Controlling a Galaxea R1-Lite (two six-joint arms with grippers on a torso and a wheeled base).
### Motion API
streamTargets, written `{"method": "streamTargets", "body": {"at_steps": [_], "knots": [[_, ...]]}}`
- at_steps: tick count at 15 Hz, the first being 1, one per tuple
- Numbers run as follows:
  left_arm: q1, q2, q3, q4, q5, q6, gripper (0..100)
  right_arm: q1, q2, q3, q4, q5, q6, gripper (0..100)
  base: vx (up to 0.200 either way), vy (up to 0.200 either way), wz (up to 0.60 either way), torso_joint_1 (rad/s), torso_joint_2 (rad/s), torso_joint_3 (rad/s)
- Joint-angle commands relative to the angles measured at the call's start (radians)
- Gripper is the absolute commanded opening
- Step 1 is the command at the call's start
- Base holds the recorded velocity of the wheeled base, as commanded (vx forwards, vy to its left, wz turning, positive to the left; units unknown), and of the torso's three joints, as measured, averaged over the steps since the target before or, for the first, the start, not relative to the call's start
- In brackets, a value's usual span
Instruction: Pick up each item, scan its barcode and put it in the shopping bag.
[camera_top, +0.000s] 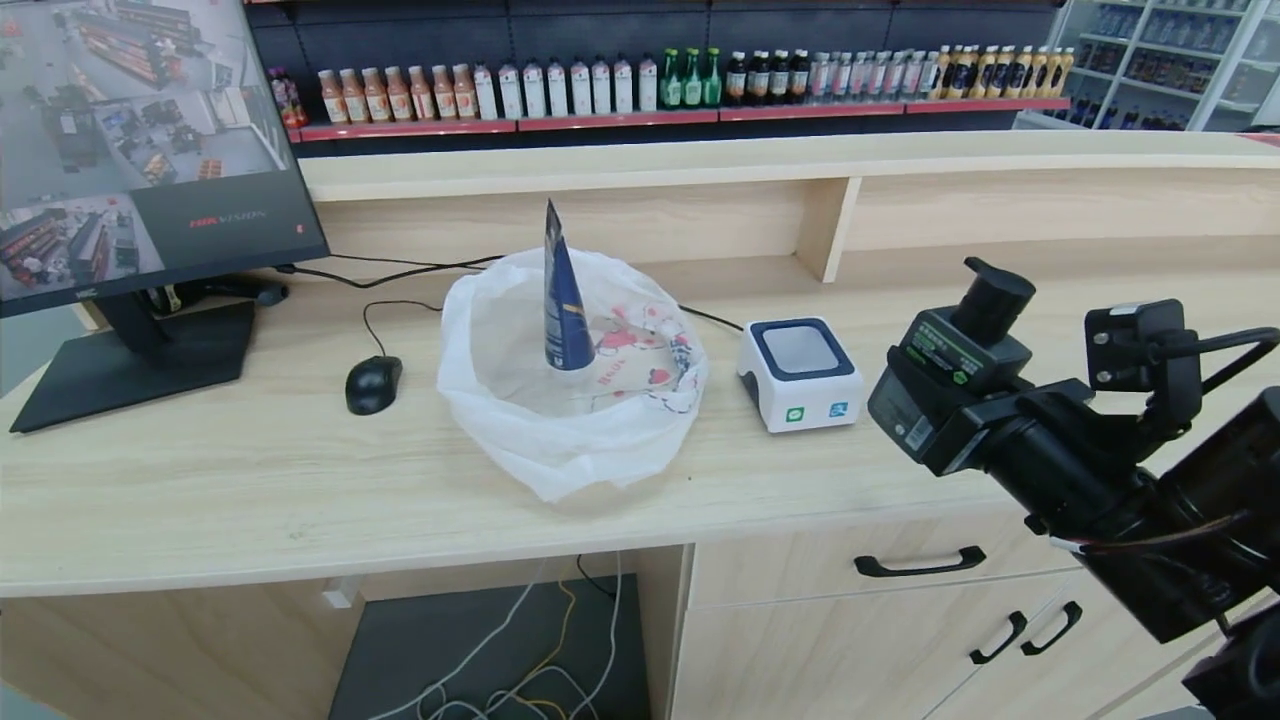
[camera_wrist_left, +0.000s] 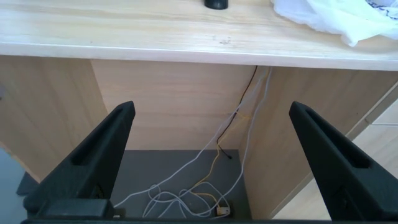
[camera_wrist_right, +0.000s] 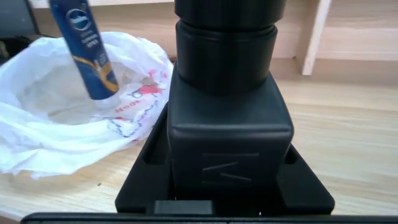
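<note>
Fingers on my left gripper (camera_wrist_left: 211, 111) stand spread wide with nothing between them, hanging low in front of the counter (camera_top: 250, 480) and facing the open recess beneath it, where loose cables (camera_wrist_left: 205, 186) trail down to the floor. On the other side, my right gripper (camera_top: 975, 425) is clenched around a black bottle (camera_top: 945, 365). I hold it in the air over the right part of the counter, tilted so that its round cap points up and away from me. A label with green marks shows on the side turned upward. The bottle hangs just to the right of the white scanner (camera_top: 800, 375), apart from it, and the scanner's dark window faces up. Left of the scanner, close beside it, sits the white shopping bag (camera_top: 560, 440), its mouth rolled open on the countertop. A blue tube (camera_top: 565, 310) stands upright inside the bag, its flat crimped end on top. From my right wrist I see the same tube (camera_wrist_right: 84, 50) leaning a little within the crumpled plastic, beyond the bottle (camera_wrist_right: 227, 124). Farther left a black mouse (camera_top: 373, 385) lies on the wood, and past it a monitor (camera_top: 130, 130) rises on its dark stand.
</note>
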Motion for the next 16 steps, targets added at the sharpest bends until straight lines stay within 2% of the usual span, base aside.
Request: {"method": "streamTargets", "body": {"at_steps": [1, 4, 6, 9, 13, 14, 16], "knots": [[0.0, 0.0, 0.0, 0.0, 0.001, -0.001, 100, 0.004, -0.005, 0.009, -0.001, 0.003, -0.004, 0, 0.0, 0.0, 0.0, 0.0, 0.0, 0.0], [0.0, 0.0, 0.0, 0.0, 0.001, -0.003, 100, 0.004, -0.009, -0.006, -0.001, 0.047, -0.057, 0, 0.0, 0.0, 0.0, 0.0, 0.0, 0.0], [0.0, 0.0, 0.0, 0.0, 0.001, -0.003, 100, 0.004, 0.006, -0.031, -0.001, 0.107, -0.154, 0, 0.0, 0.0, 0.0, 0.0, 0.0, 0.0], [0.0, 0.0, 0.0, 0.0, 0.001, -0.003, 100, -0.01, 0.095, -0.172, -0.001, 0.194, -0.28, 0, 0.0, 0.0, 0.0, 0.0, 0.0, 0.0], [0.0, 0.0, 0.0, 0.0, 0.001, -0.003, 100, -0.027, 0.191, -0.339, -0.001, 0.213, -0.363, 0, 0.0, 0.0, 0.0, 0.0, 0.0, 0.0], [0.0, 0.0, 0.0, 0.0, 0.001, -0.001, 100, -0.03, 0.224, -0.403, -0.001, 0.219, -0.418, 0, 0.0, 0.0, 0.0, 0.0, 0.0, 0.0], [0.0, 0.0, 0.0, 0.0, 0.001, -0.003, 100, -0.028, 0.254, -0.439, -0.001, 0.243, -0.467, 0, 0.0, 0.0, 0.0, 0.0, 0.0, 0.0]]}}
